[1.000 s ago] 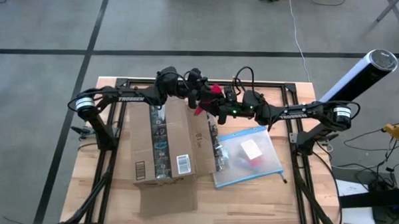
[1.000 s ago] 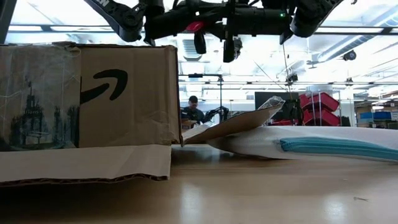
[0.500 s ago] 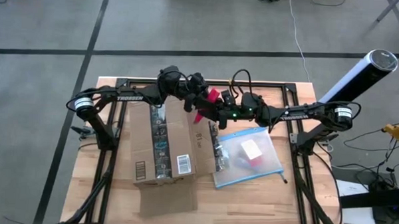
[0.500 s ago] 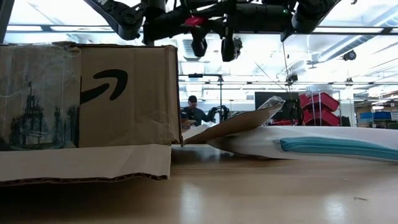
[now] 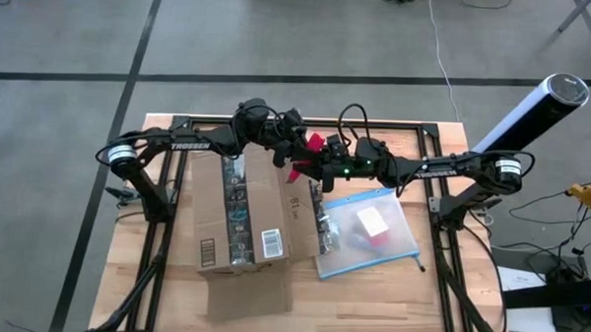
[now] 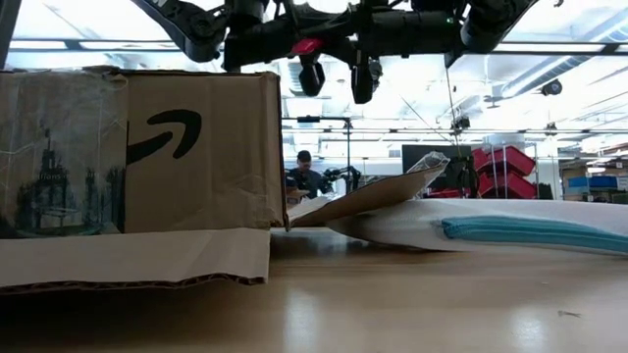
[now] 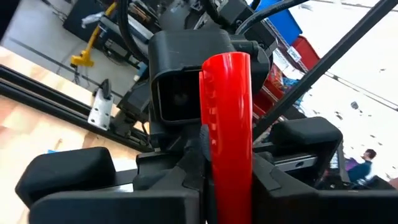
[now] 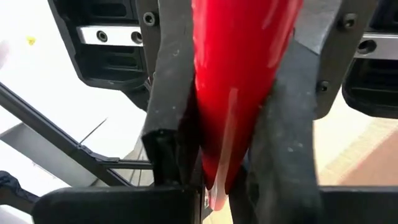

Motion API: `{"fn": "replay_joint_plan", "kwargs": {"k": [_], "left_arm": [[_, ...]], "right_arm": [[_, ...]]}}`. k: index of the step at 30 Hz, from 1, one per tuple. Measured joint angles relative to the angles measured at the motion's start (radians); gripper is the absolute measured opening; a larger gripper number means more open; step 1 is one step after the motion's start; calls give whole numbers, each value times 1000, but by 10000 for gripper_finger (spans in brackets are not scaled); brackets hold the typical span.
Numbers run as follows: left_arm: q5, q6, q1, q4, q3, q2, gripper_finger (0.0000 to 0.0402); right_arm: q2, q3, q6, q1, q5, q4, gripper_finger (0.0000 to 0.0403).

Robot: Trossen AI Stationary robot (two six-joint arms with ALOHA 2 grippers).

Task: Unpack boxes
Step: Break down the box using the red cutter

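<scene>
Above the far edge of the cardboard box (image 5: 243, 211), the two hands are met in mid-air around a red tool (image 5: 306, 153). The left hand (image 5: 294, 146) is seen clenched on the tool in its wrist view, where the red shaft (image 7: 227, 130) rises between the dark fingers. The right hand (image 5: 320, 167) is likewise closed on the same tool, whose tapered red end (image 8: 233, 87) is pinched between its fingers (image 8: 171, 118). In the low view both hands (image 6: 334, 74) hang above the box top without touching it. The brown box (image 6: 137, 162), marked with a black arrow logo and taped along its top, is set on the wooden table (image 5: 370, 297) toward its left half, with one flap (image 6: 368, 199) folded outward and lying low. Just beside the box on the right, a clear pouch with a blue zip edge (image 5: 370, 231) is laid flat, holding a white and red item. A person (image 6: 302, 175) is seen in the room beyond.
</scene>
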Motion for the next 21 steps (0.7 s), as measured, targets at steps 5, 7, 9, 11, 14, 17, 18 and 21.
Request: {"fn": "replay_joint_plan", "kwargs": {"k": [5, 7, 9, 11, 14, 17, 18, 21], "left_arm": [[-65, 74, 25, -46, -1, -70, 35], [-102, 120, 34, -110, -1, -114, 35], [-156, 172, 39, -202, -1, -161, 34], [-232, 226, 38, -304, -2, -214, 33], [-390, 296, 34, -451, -2, -300, 33], [-615, 351, 21, -576, -2, -378, 33], [-684, 359, 8, -611, -2, -403, 33], [-882, 362, -24, -701, -2, -461, 33]], "right_arm": [[-8, 7, 41, -6, 4, 28, 71], [-17, 8, 51, -10, 5, 34, 104], [-23, 8, 47, -11, 10, 38, 133], [-28, 8, 32, -12, 23, 36, 157], [-33, 8, 20, -12, 51, 31, 183], [-36, 8, 10, -7, 55, 31, 197], [-33, 8, 0, -7, 56, 29, 199], [-26, 6, -34, -10, 74, 17, 202]]}}
